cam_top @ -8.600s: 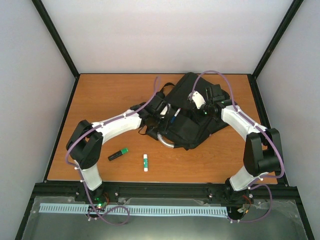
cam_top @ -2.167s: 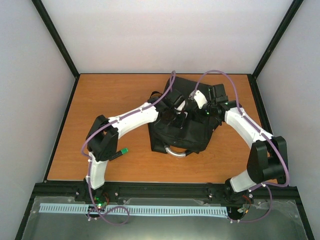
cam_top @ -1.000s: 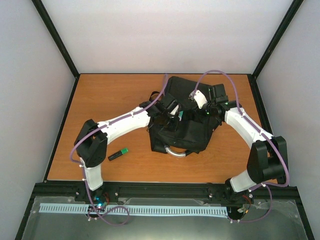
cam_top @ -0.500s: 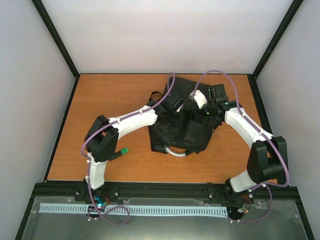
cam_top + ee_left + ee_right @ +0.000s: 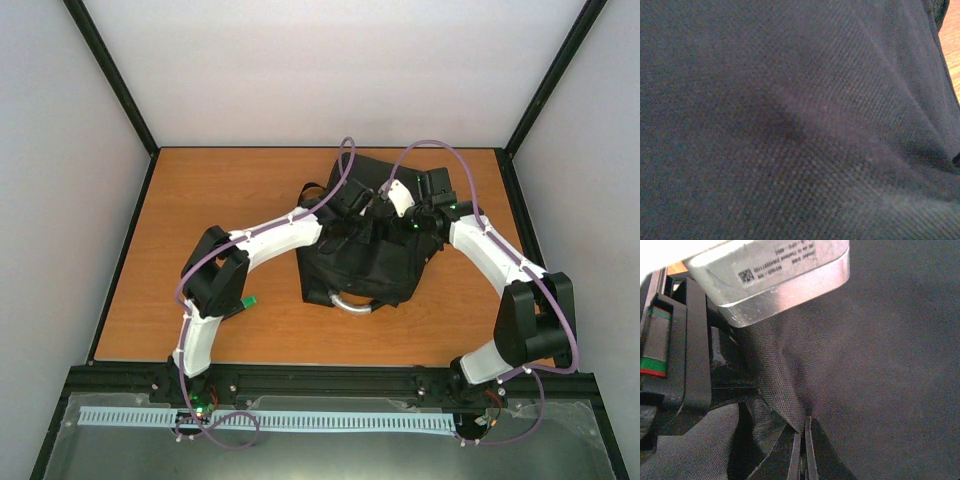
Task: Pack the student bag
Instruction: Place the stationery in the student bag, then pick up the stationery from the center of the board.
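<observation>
1. The student bag (image 5: pixel 375 262) lies flat on the wooden table (image 5: pixel 220 200). It sits right of the middle and towards the back, and its black cloth is rumpled.
2. Its grey loop handle (image 5: pixel 351 303) curls out from the near edge and rests on the wood.
3. Both arms reach in over the bag from either side, and their heads meet close together above its upper half.
4. The right gripper (image 5: pixel 802 452) is pinched closed on the bag. In its own wrist view the two thin fingers stand pressed together, with a raised fold of the black weave running down between them.
5. In that same view the left arm's silver camera housing (image 5: pixel 775 275) hangs just beside the fold, with a printed label on its face.
6. The left gripper (image 5: pixel 356 222) is down against the bag with its jaws closed. Its wrist camera is filled with black woven cloth, so its fingers do not show and I cannot tell whether it has any cloth between them.
7. A sliver of the tabletop shows at the right edge of that view.
8. A green-capped marker (image 5: pixel 247 301) lies on the table left of the bag, mostly hidden under the left arm's elbow (image 5: pixel 218 280).
</observation>
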You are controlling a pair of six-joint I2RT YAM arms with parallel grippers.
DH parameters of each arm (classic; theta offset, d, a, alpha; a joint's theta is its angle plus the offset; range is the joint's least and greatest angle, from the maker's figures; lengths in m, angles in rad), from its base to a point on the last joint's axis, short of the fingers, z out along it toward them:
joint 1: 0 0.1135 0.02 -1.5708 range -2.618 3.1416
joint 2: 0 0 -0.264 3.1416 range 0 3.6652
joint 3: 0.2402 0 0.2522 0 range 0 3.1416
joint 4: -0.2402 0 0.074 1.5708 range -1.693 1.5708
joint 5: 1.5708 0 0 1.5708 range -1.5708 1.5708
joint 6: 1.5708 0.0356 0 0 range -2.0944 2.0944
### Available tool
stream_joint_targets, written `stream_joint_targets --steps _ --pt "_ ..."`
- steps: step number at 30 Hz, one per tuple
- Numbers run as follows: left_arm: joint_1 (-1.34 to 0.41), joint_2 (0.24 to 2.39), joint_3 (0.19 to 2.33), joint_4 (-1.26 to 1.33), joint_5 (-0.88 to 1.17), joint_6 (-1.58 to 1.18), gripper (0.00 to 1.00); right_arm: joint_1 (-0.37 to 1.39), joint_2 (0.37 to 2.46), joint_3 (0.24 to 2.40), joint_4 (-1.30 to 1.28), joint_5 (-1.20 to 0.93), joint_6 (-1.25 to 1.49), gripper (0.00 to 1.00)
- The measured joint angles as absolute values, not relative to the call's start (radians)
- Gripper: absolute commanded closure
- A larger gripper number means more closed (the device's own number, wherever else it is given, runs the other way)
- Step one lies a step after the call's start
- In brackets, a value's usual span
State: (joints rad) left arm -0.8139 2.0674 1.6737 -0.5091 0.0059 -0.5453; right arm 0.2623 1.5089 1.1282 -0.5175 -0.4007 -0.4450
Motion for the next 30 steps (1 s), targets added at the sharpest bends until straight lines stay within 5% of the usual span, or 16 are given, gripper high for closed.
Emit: stream_joint_targets --steps 10,23,30 --pt "-0.813 1.973 1.532 -0.392 0.027 -0.558 0.87 0.262 1.512 1.128 -0.516 -0.403 -0.445 0.97" --pt "-0.814 1.563 1.163 -0.466 -0.028 -0.51 0.24 0.262 1.512 1.128 -0.519 -0.405 -0.448 0.97" --pt "-0.812 1.457 1.009 -0.645 -0.196 -0.546 0.2 0.262 1.512 1.128 -0.519 -0.405 -0.448 0.97"
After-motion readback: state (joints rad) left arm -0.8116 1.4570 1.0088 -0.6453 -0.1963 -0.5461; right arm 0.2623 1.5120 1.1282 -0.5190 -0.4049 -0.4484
